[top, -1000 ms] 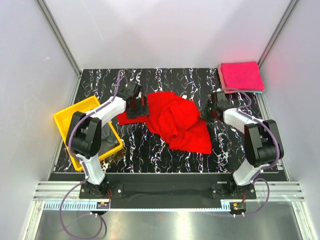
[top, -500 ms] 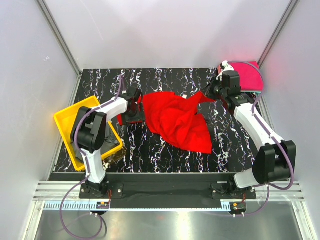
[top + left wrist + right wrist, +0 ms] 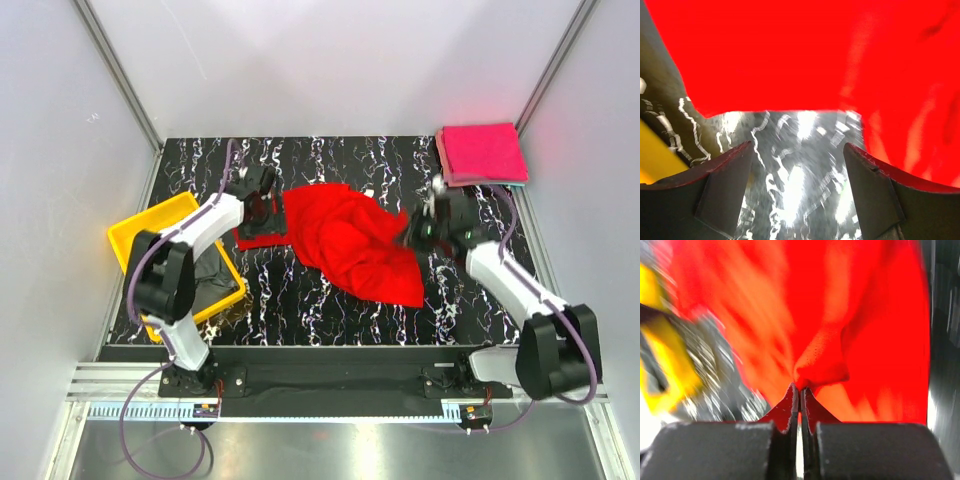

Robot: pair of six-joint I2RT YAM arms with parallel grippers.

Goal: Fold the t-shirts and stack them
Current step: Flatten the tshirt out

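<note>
The bright red t-shirt (image 3: 350,243) lies crumpled in the middle of the table, with one flap reaching left under my left gripper. My left gripper (image 3: 262,212) is open and empty over that left edge. In the left wrist view its jaws (image 3: 797,167) stand wide apart over bare table, with the red cloth (image 3: 790,55) just ahead. My right gripper (image 3: 418,232) is shut on a fold of the shirt's right edge, and the pinched red cloth (image 3: 821,365) shows at the fingertips (image 3: 801,389). Folded magenta-pink t-shirts (image 3: 484,152) are stacked at the back right. A dark grey shirt (image 3: 215,275) lies in the tray.
A yellow plastic tray (image 3: 135,232) sits at the table's left edge, partly overhanging it; its rim also shows in the left wrist view (image 3: 650,162). White walls enclose the black marbled table (image 3: 320,300) at the back and both sides.
My right gripper has swung from near the pink stack down toward the front-left, bringing the stretched shirt corner back against the pile. My left gripper shifted slightly to the left.
</note>
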